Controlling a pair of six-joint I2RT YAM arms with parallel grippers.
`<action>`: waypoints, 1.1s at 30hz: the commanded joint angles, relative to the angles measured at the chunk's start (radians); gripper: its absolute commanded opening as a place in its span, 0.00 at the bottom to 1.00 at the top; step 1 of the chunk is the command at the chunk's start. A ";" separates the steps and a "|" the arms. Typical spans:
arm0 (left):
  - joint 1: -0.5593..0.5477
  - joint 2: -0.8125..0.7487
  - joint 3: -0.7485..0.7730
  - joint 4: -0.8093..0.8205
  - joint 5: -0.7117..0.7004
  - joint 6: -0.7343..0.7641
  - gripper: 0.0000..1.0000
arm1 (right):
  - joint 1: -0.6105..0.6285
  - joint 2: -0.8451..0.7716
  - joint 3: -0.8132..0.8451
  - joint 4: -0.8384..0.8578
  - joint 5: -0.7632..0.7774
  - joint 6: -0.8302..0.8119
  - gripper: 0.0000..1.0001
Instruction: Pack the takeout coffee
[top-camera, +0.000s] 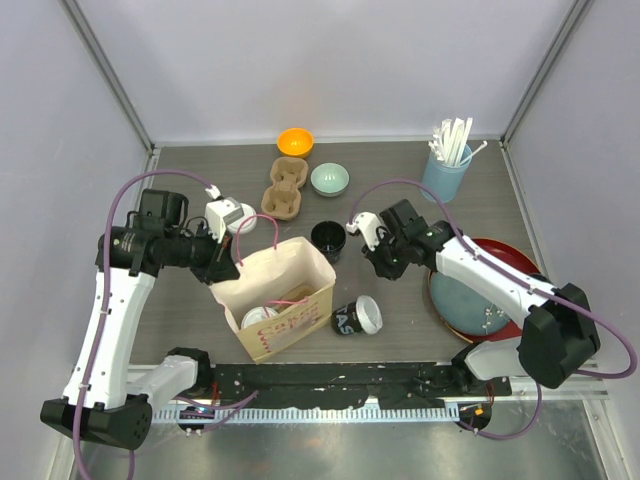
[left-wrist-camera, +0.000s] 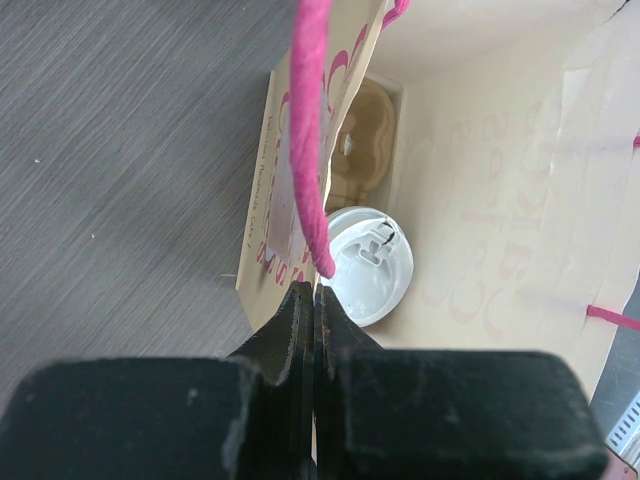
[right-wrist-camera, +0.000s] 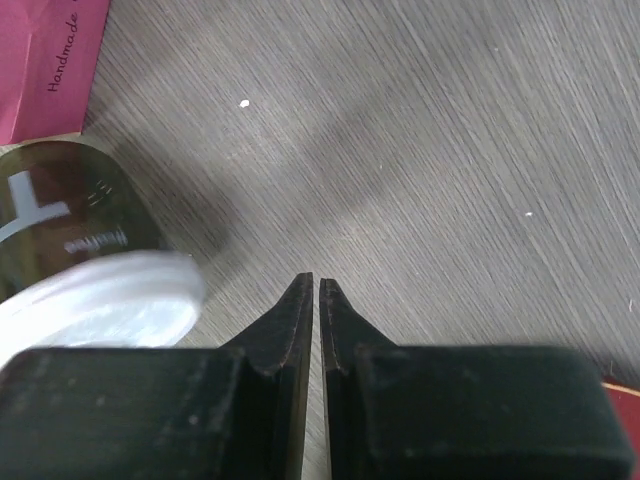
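Of two lidded coffee cups, one stands inside the paper bag at lower centre of the overhead view, and the other lies on its side on the table just right of the bag. Packing looks about half done. The left claw is clamped tight on the bag's left rim by the pink handle, holding the mouth open. The right claw hovers above and right of the fallen cup, its jaws all but closed on nothing. It would need to reopen, straddle that cup, stand it up and lower it beside the first. Around them are one dark mug, two bowls, orange and pale green, one cardboard carrier, one tumbler of straws, and one blue plate on one red tray.
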 joint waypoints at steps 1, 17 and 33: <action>-0.005 -0.004 0.034 -0.056 -0.003 0.012 0.00 | 0.009 -0.069 -0.005 0.031 0.045 0.048 0.12; -0.005 0.006 0.048 -0.059 -0.018 0.032 0.00 | 0.305 -0.253 0.006 -0.069 0.070 0.257 0.66; -0.005 -0.023 0.045 -0.060 -0.038 0.029 0.00 | 0.400 -0.206 -0.046 -0.304 -0.050 -0.278 0.73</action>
